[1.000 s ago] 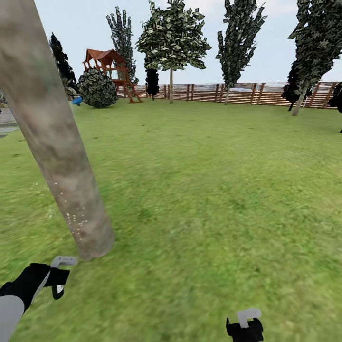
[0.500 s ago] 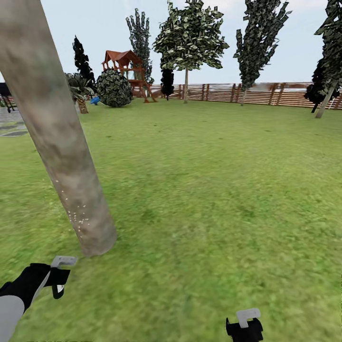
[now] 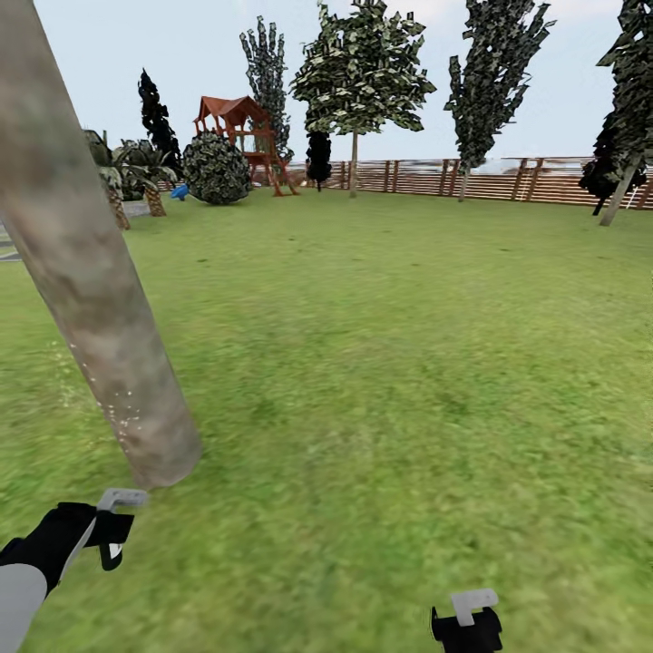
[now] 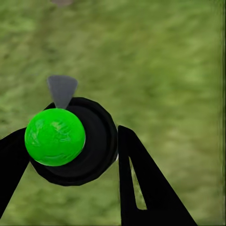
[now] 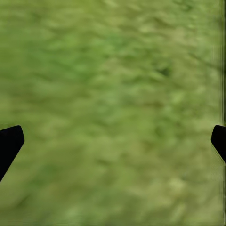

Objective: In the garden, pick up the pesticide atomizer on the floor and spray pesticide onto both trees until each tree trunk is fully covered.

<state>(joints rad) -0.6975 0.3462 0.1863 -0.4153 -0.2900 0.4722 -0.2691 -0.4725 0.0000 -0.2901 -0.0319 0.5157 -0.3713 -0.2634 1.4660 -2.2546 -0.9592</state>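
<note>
A thick, mottled grey-brown tree trunk (image 3: 91, 272) leans across the left of the head view, with fine white specks low on its bark. Its base meets the grass lawn (image 3: 390, 363) just ahead of my left gripper (image 3: 109, 531). In the left wrist view the left gripper (image 4: 70, 141) is shut on the pesticide atomizer (image 4: 96, 141), a round black body with a bright green ball cap (image 4: 55, 136) and a grey nozzle tip (image 4: 62, 89), held over grass. My right gripper (image 3: 467, 621) sits low at the front right. In the right wrist view the right gripper (image 5: 115, 137) is open, with nothing but grass between its fingers.
A brown slat fence (image 3: 508, 180) closes the far side of the lawn. Leafy and dark slim trees stand before it, with a red-roofed play tower (image 3: 240, 136), a round bush (image 3: 216, 169) and short palms (image 3: 136, 177) at the back left. Open grass stretches ahead and to the right.
The whole view has shifted, so the camera has moved: far things slid right, then the trunk slid a little left. Both grippers keep their places in the picture.
</note>
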